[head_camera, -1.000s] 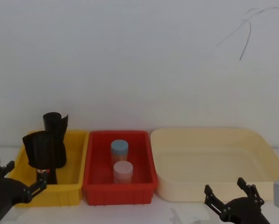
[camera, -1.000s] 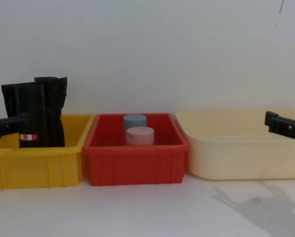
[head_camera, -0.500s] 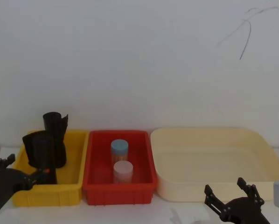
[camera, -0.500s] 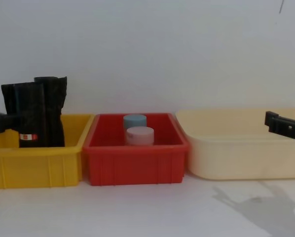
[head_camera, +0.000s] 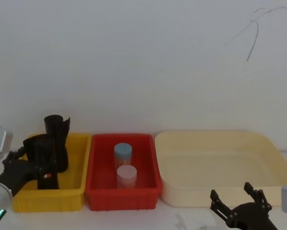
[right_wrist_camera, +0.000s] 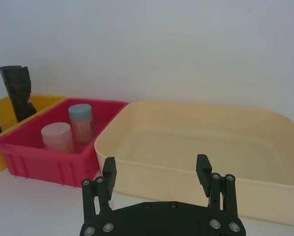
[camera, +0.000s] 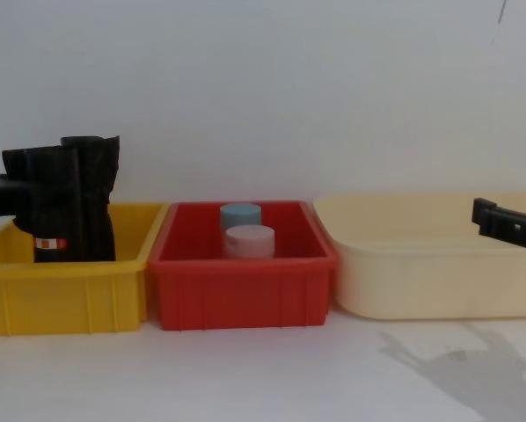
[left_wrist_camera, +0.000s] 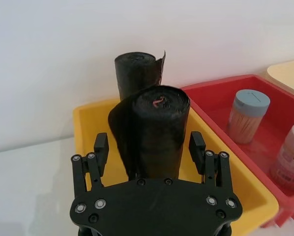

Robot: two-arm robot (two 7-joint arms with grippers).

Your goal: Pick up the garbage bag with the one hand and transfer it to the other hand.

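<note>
The garbage bag (head_camera: 41,154), a black roll with a small red-and-white label low on it, stands upright in the yellow bin (head_camera: 47,197) at the left. In the chest view the garbage bag (camera: 45,207) shows its label near the bin rim. My left gripper (left_wrist_camera: 149,147), on the green-ringed arm, is open with a finger on each side of the garbage bag (left_wrist_camera: 152,128), near its top. In the head view the left gripper (head_camera: 30,163) sits at the roll's left side. My right gripper (head_camera: 239,201) rests open, low in front of the cream tub.
A taller black roll (head_camera: 57,128) with a ragged top stands behind the bag in the same bin. The red bin (head_camera: 122,197) in the middle holds a blue-lidded jar (head_camera: 123,153) and a pink-lidded jar (head_camera: 126,175). A wide cream tub (head_camera: 220,165) sits at the right.
My left gripper has risen from in front of the yellow bin and moved forward until its fingers straddle the labelled roll. The right gripper has not moved.
</note>
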